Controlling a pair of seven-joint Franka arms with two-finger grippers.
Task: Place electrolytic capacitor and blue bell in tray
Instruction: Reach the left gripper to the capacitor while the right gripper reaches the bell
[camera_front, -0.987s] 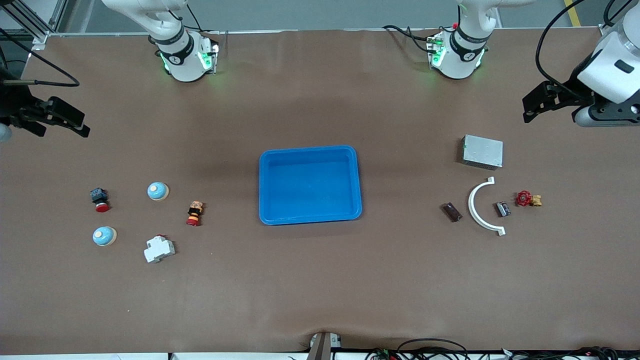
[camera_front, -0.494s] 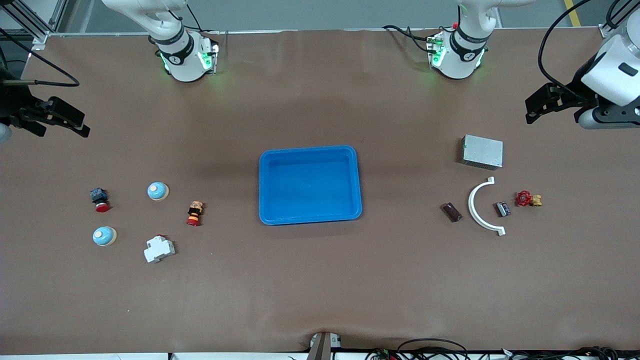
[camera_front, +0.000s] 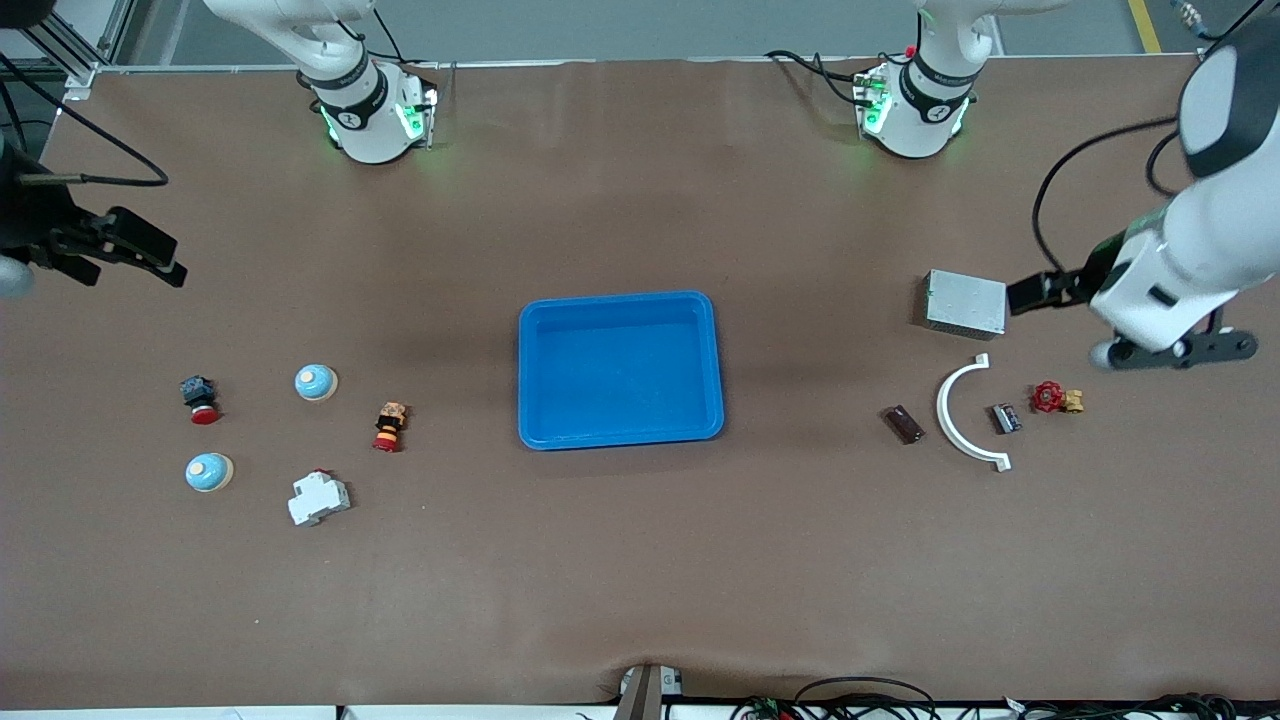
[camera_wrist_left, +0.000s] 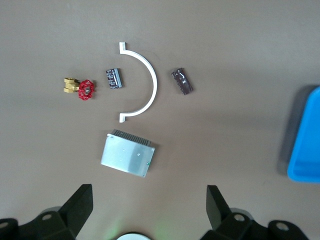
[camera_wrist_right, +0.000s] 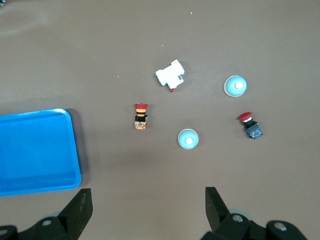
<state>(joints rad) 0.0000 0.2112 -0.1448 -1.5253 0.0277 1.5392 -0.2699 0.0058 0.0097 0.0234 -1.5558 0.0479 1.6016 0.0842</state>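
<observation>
The tray (camera_front: 620, 298) stands empty at the middle of the table. Nothing has been picked up yet, so the task is judged to be at its very start.

The main change is on the left arm. A second ago the left gripper (camera_front: 1018, 297) was held high by the table's edge at the left arm's end. It has now been swung down and inward and is held over the table just beside the grey box (camera_front: 965, 303). In the left wrist view its fingers (camera_wrist_left: 80, 205) are seen spread wide apart, with nothing between them.

A dark brown cylinder (camera_front: 904, 424) lies nearer to the front camera than the box, between the tray and a white arc (camera_front: 962, 420). It is taken to be the capacitor, though a small ridged part (camera_front: 1005, 418) inside the arc cannot be ruled out. A red valve (camera_front: 1050, 397) lies beside that part. The move is read as the opening of a reach for the capacitor; a further advance past the box would be needed.

The right gripper (camera_front: 165, 262) has shifted only slightly and is held over the table's edge at the right arm's end, fingers (camera_wrist_right: 80, 205) apart and empty. Two blue bells are untouched there, one (camera_front: 316, 382) closer to the tray and one (camera_front: 209, 472) nearer the front camera. They lie among two red buttons (camera_front: 200, 398) (camera_front: 388, 427) and a white breaker (camera_front: 318, 497).
</observation>
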